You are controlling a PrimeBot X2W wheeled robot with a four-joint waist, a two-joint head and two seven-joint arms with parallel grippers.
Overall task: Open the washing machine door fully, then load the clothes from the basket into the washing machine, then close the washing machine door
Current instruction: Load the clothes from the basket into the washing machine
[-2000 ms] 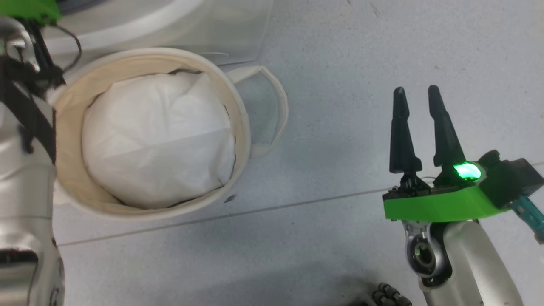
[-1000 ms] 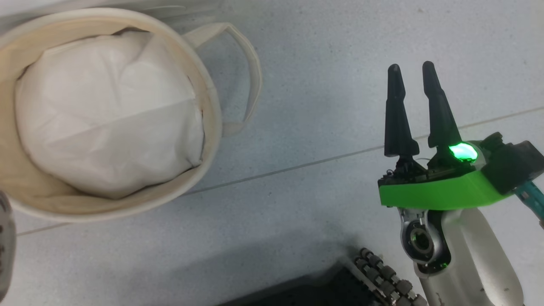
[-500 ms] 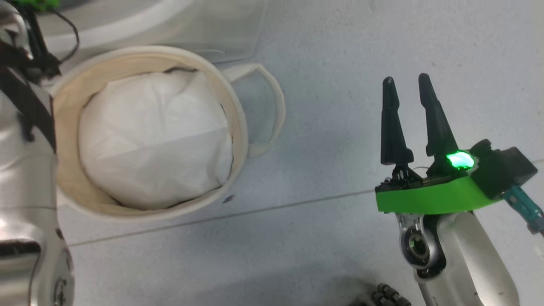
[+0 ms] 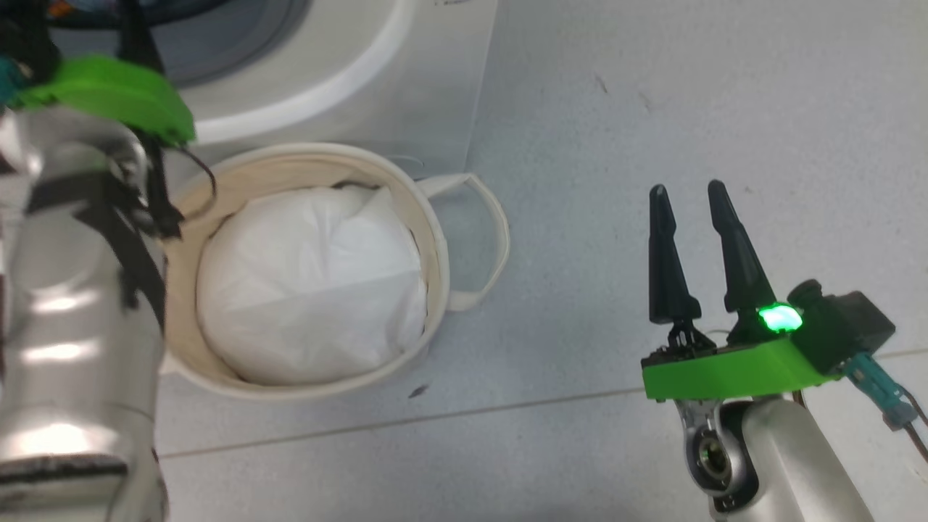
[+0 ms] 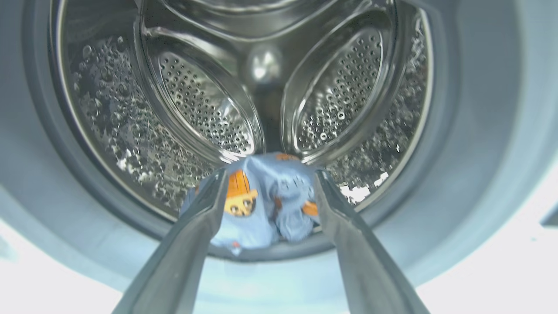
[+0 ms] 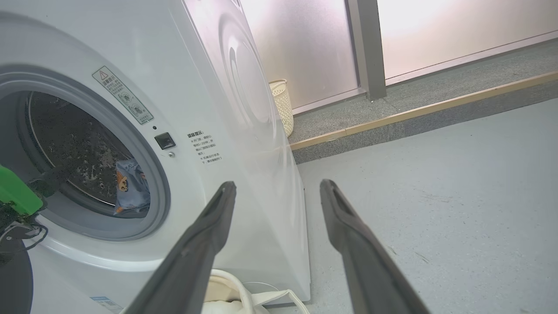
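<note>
The washing machine (image 6: 209, 87) stands with its mouth uncovered; I cannot make out its door. A light blue garment with orange marks (image 5: 257, 205) lies at the front lip of the steel drum (image 5: 261, 74), and the same garment (image 6: 130, 185) shows from the side. My left gripper (image 5: 270, 174) points into the drum, open, its fingers apart on either side of the garment. The cream basket (image 4: 435, 239) sits on the floor before the machine (image 4: 406, 72) and holds a plain white sheet (image 4: 312, 283). My right gripper (image 4: 687, 188) hangs open and empty to the basket's right.
My left forearm (image 4: 72, 290) covers the basket's left side. One loop handle (image 4: 486, 246) sticks out toward my right gripper (image 6: 278, 184). Grey floor (image 4: 652, 87) spreads to the right. A woven bin (image 6: 282, 104) and a raised step (image 6: 414, 109) lie behind the machine.
The head camera has swung back and up, so the machine's front now shows above the basket. The right gripper stays open and empty. The basket's white sheet looks the same.
</note>
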